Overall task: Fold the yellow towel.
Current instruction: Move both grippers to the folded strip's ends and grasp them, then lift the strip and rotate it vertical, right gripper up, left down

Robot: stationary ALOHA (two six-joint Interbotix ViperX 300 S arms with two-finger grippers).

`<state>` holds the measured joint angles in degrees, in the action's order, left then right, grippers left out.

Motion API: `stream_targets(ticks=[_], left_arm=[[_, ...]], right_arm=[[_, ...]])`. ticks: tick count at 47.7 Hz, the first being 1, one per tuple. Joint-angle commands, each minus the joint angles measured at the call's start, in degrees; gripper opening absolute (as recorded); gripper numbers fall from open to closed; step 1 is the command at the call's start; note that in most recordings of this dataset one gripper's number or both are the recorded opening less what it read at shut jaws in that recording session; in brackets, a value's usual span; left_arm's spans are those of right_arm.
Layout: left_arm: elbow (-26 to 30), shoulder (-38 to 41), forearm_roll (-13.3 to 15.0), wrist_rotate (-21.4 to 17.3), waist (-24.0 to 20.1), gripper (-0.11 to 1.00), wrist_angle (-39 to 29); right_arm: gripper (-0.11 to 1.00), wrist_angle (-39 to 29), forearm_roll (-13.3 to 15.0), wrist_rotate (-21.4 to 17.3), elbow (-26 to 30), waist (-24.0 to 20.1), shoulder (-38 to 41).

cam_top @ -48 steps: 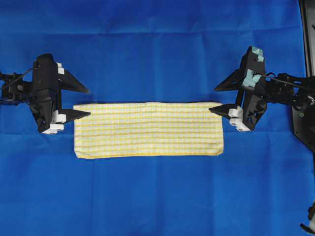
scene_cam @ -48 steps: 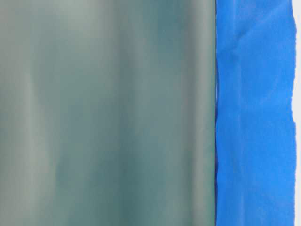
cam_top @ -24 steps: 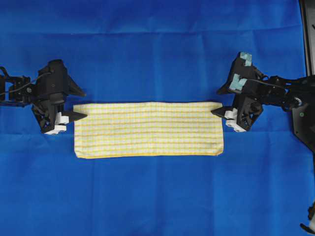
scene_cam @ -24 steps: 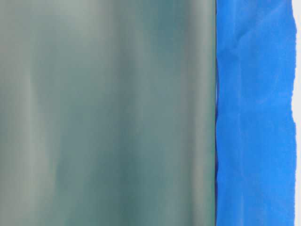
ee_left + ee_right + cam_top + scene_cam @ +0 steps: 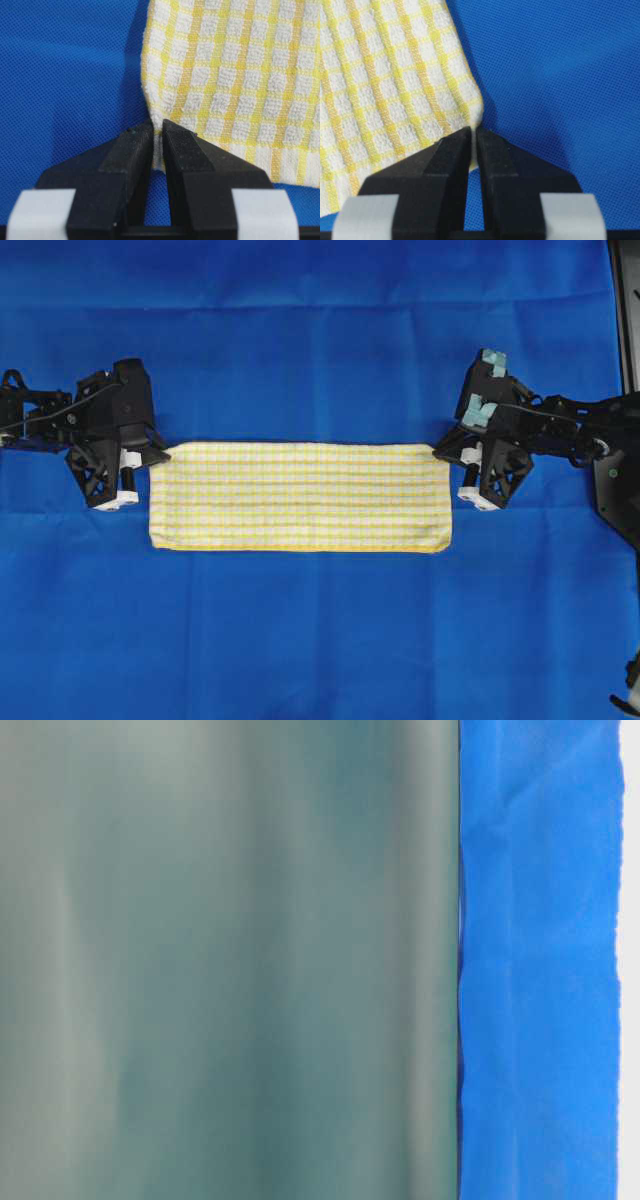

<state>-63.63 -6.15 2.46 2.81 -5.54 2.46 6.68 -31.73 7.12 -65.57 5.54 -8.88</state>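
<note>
The yellow towel (image 5: pixel 300 497) lies as a long folded strip in the middle of the blue cloth. My left gripper (image 5: pixel 160 453) is shut on the towel's far left corner; the left wrist view shows the corner (image 5: pixel 157 145) pinched between the black fingers (image 5: pixel 130 150). My right gripper (image 5: pixel 444 452) is shut on the towel's far right corner; in the right wrist view the corner (image 5: pixel 473 131) sits between the fingers (image 5: pixel 495 150). The towel's checks cover part of the left wrist view (image 5: pixel 240 75) and part of the right wrist view (image 5: pixel 385 85).
A large plain blue cloth (image 5: pixel 320 340) covers the table. A dark frame (image 5: pixel 625 390) stands at the right edge. The table-level view is mostly a blurred grey-green surface (image 5: pixel 220 960) with a strip of blue cloth (image 5: pixel 535 960) at its right.
Both grippers have gone from open astride the towel's far corners to shut on them. The far corners have lifted slightly and the towel's far edge has shifted a little.
</note>
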Motion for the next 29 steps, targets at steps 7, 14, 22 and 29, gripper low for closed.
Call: stream_targets(ticks=[7,14,22,29], left_arm=[[0.7,-0.53,0.0,0.0,-0.09,0.04,-1.49],[2.02,-3.08,0.0,-0.09,-0.09,0.04,-4.31],[4.39,-10.02,0.0,-0.44,0.44,0.04,-9.93],[4.92,-16.79,0.0,-0.53,0.44,0.04,-12.66]], right_arm=[[0.04,0.09,0.18,-0.18,1.32,0.09,-1.32],[0.04,-0.35,0.09,-0.53,1.32,0.26,-4.57],[0.04,-2.64,0.09,-0.53,1.23,0.79,-10.63],[0.04,-4.66,0.09,-0.35,1.23,1.32,-16.35]])
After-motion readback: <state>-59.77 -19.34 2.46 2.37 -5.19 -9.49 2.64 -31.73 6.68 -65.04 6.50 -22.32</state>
